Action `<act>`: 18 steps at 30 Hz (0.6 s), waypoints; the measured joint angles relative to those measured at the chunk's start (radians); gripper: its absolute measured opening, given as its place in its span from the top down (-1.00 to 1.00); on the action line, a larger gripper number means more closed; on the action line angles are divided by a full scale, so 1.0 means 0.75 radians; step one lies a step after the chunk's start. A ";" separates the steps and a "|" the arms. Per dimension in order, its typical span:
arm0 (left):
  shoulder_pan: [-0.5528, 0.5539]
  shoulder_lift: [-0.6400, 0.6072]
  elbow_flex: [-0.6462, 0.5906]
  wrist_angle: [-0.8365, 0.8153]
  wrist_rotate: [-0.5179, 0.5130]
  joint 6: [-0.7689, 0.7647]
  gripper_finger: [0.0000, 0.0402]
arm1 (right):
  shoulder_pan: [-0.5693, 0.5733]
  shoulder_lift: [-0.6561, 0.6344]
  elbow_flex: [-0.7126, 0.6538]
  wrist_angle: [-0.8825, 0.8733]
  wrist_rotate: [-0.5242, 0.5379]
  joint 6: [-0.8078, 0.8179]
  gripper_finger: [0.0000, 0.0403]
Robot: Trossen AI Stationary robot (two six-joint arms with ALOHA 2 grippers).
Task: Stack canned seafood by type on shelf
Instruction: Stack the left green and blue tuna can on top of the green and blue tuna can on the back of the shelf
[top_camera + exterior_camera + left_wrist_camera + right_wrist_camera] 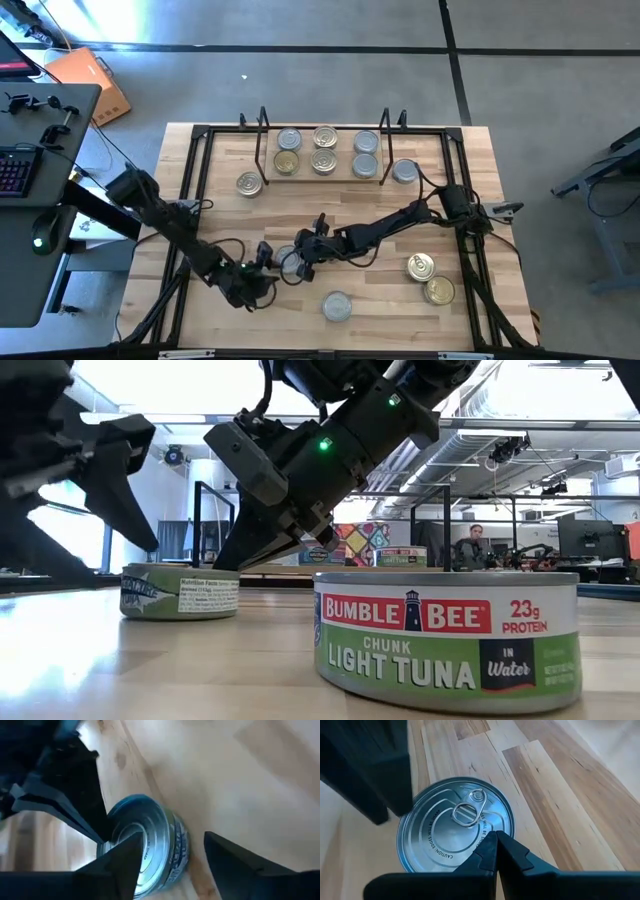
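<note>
Near tin (447, 637) label reading "BUMBLE BEE", "CHUNK LIGHT TUNA", "IN Water", "23g PROTEIN", far left tin (180, 592) with a "Nutrition Facts" panel, smaller print unreadable

The right pincer (496, 851), closed, hovers over a silver ring-pull tin (447, 830), perhaps touching it.

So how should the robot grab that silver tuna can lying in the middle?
Probably by its round side wall, from above, one finger each side. The tuna can sits flat and squat, lid up, and the left gripper is already open near it.
</note>
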 joint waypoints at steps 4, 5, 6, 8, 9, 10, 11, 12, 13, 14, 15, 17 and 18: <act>0.000 0.085 0.000 0.022 -0.101 0.102 -0.14 | -0.004 0.000 -0.001 -0.008 -0.002 0.022 1.00; 0.000 0.103 0.000 0.022 -0.135 0.117 -0.15 | -0.004 0.000 -0.001 -0.009 -0.002 0.023 1.00; 0.000 0.116 0.001 0.024 -0.162 0.124 -0.15 | -0.005 0.000 -0.001 -0.009 -0.002 0.023 1.00; -0.002 0.130 0.004 0.032 -0.199 0.128 -0.16 | -0.005 0.000 -0.002 -0.012 -0.002 0.023 1.00; -0.003 0.132 0.004 0.032 -0.210 0.127 -0.16 | -0.006 0.000 -0.002 -0.013 -0.002 0.024 1.00; -0.002 0.132 0.004 0.033 -0.213 0.127 -0.16 | -0.007 0.000 -0.002 -0.013 -0.003 0.024 1.00; -0.003 0.132 0.004 0.033 -0.221 0.126 -0.16 | -0.010 0.000 -0.002 -0.014 -0.004 0.028 1.00; -0.003 0.132 0.004 0.033 -0.231 0.126 -0.16 | -0.013 0.000 -0.003 -0.016 -0.009 0.035 1.00; -0.003 0.133 0.004 0.032 -0.240 0.126 -0.16 | -0.019 0.000 -0.003 -0.021 -0.018 0.046 1.00; -0.003 0.133 0.004 0.031 -0.244 0.131 -0.16 | -0.025 0.000 -0.003 -0.026 -0.026 0.060 1.00; -0.002 0.133 0.004 0.030 -0.250 0.134 -0.16 | -0.031 0.000 -0.003 -0.029 -0.032 0.064 1.00; -0.001 0.133 0.003 0.028 -0.260 0.136 -0.16 | -0.037 0.000 -0.003 -0.031 -0.037 0.068 1.00; -0.001 0.133 0.003 0.027 -0.263 0.138 -0.16 | -0.038 0.000 -0.003 -0.031 -0.039 0.067 1.00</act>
